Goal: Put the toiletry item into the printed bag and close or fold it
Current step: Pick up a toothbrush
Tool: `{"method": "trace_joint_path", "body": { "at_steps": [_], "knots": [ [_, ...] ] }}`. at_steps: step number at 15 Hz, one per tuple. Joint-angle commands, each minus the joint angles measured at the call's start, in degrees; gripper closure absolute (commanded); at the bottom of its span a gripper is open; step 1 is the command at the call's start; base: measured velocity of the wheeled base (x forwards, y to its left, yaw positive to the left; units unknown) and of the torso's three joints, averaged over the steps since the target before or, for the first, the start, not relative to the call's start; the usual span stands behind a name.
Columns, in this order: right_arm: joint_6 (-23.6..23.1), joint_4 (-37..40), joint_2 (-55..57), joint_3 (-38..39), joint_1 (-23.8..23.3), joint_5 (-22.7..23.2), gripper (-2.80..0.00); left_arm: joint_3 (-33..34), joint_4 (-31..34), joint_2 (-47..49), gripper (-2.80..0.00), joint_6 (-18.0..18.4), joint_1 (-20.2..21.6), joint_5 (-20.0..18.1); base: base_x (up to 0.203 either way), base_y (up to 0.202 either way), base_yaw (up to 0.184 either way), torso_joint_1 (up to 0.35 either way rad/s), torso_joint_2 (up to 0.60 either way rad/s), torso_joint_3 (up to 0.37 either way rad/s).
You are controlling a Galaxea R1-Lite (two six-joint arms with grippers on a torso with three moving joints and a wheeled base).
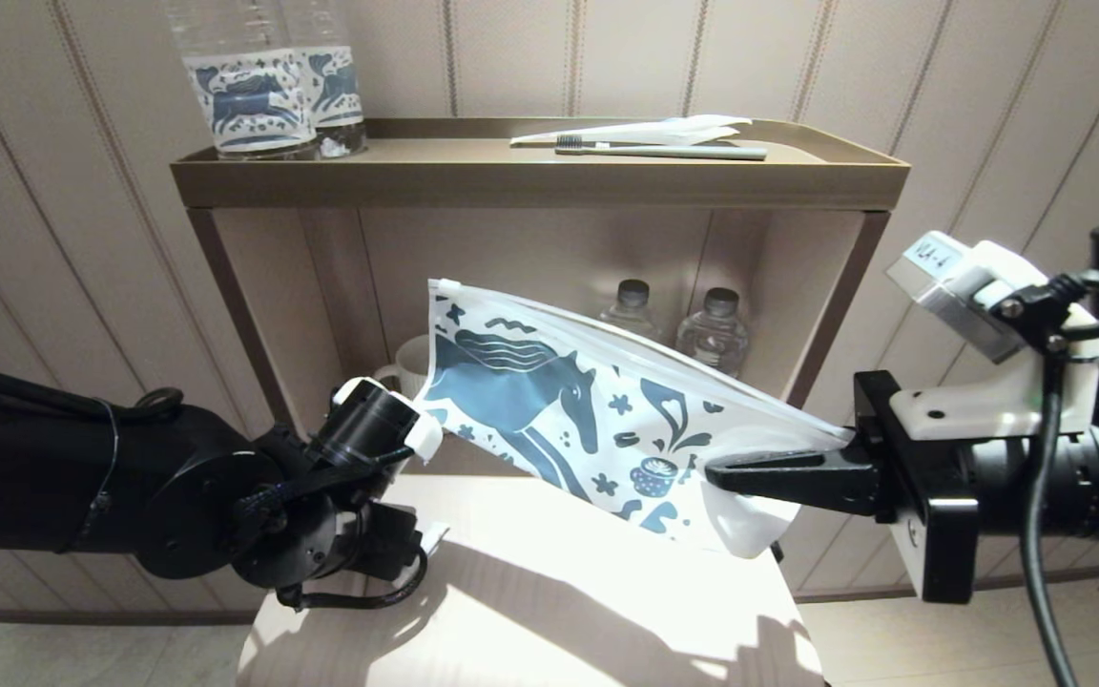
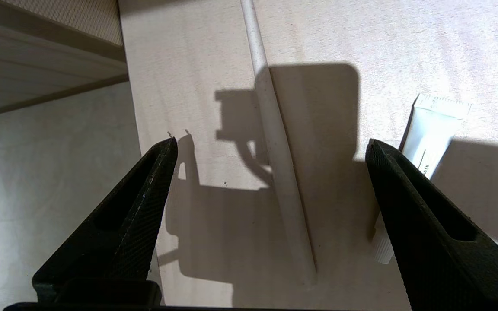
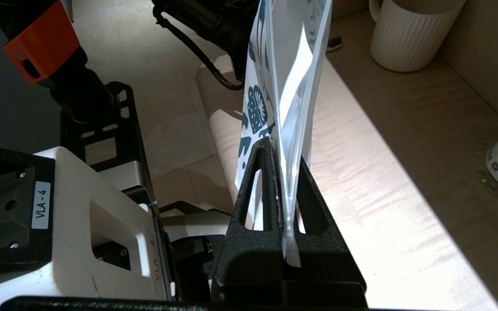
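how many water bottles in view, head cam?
4. Two horse-label bottles stand on the shelf top, at its left end. Two capped bottles stand in the cubby below, behind the printed bag, which may hide more.

Beige panelled wall (image 1: 988, 86), tan open shelf unit (image 1: 530, 181), sunlit pale tabletop (image 1: 549, 592).

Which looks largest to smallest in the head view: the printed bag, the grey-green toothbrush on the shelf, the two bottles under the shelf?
1. Printed bag, by far, though nearest the camera.
2. Grey-green toothbrush.
3. The two lower bottles look alike; not ranked against each other.
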Motion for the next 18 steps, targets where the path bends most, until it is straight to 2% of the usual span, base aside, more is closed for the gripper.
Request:
{"method": "trace_joint_path", "body": {
  "at_steps": [1, 4, 8, 15, 18],
  "knots": [
    [-0.09, -0.04, 0.02, -0.07, 0.01, 0.22, 0.00, 0.31, 0.92, 0.31, -2.80, -2.02, 0.06, 0.17, 0.000, 0.000, 0.000, 0.000, 0.00, 0.000],
    [-0.09, 0.05, -0.41, -0.07, 0.10, 0.22, 0.00, 1.57, 1.94, 0.85, -2.80, -3.97, 0.05, -1.20, 0.000, 0.000, 0.000, 0.000, 0.00, 0.000],
    [-0.09, 0.05, -0.50, 0.01, 0.10, 0.22, 0.00, 1.20, 6.04, -0.36, -2.80, -5.62, 0.11, -7.67, 0.000, 0.000, 0.000, 0.000, 0.00, 0.000],
    [-0.09, -0.04, -0.68, -0.07, 0.10, 0.22, 0.00, 1.45, 6.72, 0.59, -2.80, -6.61, 0.02, -8.43, 0.000, 0.000, 0.000, 0.000, 0.00, 0.000],
    [-0.09, -0.04, -0.59, -0.07, 0.10, 0.22, 0.00, 1.10, 6.72, 0.93, -2.80, -6.78, 0.04, -10.72, 0.000, 0.000, 0.000, 0.000, 0.00, 0.000]
  ]
}}
